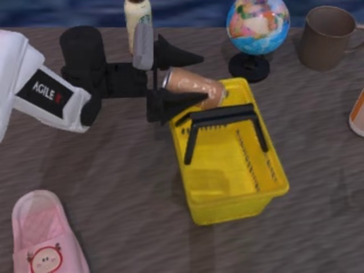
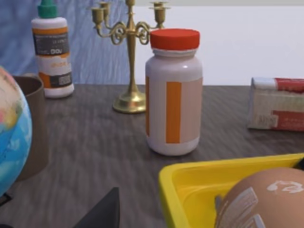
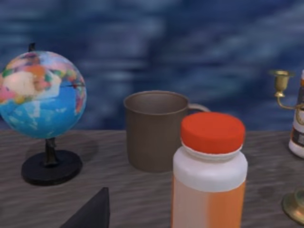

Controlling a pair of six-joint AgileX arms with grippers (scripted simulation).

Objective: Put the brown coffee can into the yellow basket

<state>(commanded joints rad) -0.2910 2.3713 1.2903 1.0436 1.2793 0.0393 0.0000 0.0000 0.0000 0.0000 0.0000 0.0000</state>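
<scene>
The left gripper has let go of the can, which is tipped sideways, up in the air over the far left corner of the basket. One black finger is on the far side of the can and the other sits on its near side, but they are spread wide and do not squeeze it. The can's dark top points back toward the arm. A globe and a mug stand behind the basket. The right gripper does not show from above.

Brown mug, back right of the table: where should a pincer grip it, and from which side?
Grip the brown mug on its rim wall from above, one finger inside the open mouth. It stands upright, mouth up, and the handle sticks out toward the table's right edge, so avoid that side.
</scene>
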